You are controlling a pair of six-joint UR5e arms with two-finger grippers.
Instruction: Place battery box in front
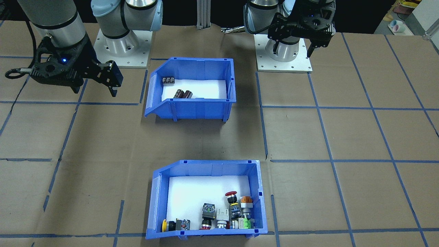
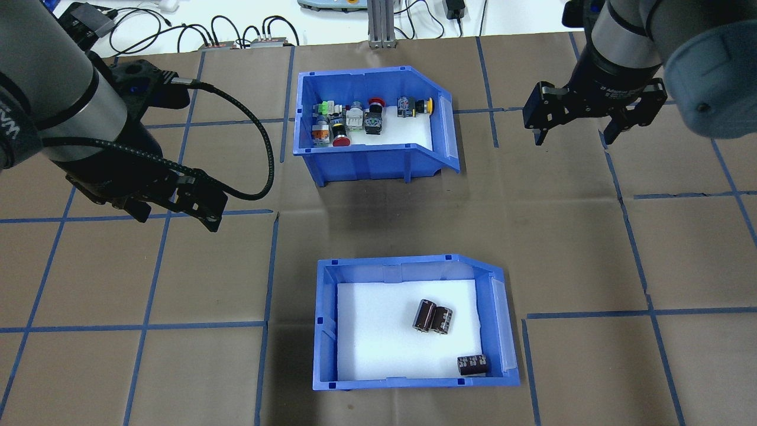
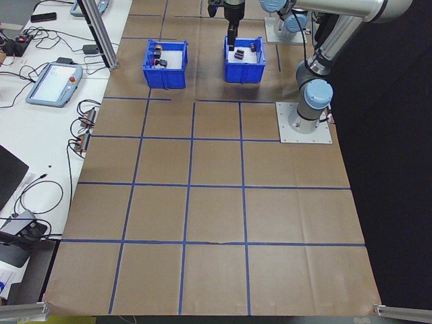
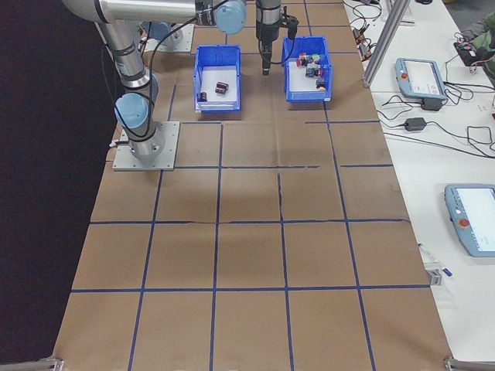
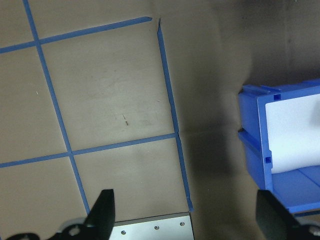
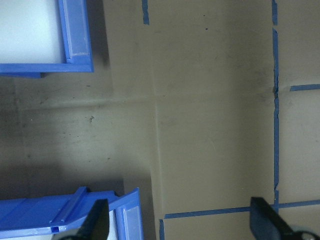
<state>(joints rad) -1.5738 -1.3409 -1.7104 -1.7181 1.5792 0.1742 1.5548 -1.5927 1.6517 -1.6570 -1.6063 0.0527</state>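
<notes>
Nearest the front-facing camera: switch bin point(image 1: 205, 202). Behind it, by the robot's bases: battery box point(image 1: 192, 89), three dark cells inside. Left gripper point(image 2: 174, 216) and right gripper point(image 2: 576, 139) both wide, empty, apart from both bins.

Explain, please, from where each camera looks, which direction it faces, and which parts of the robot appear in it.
Front-facing: across the table, facing the robot; both bases, both grippers, left gripper.
Overhead: behind the robot, looking forward; both arms, right gripper.
Exterior left: table end; left arm near.
Exterior right: opposite end; right arm near.
Left wrist: looks down, own fingertips, a blue corner.
Right wrist: looks down between both bins.
Shared: front-facing and overhead show the battery box and switch bin.
</notes>
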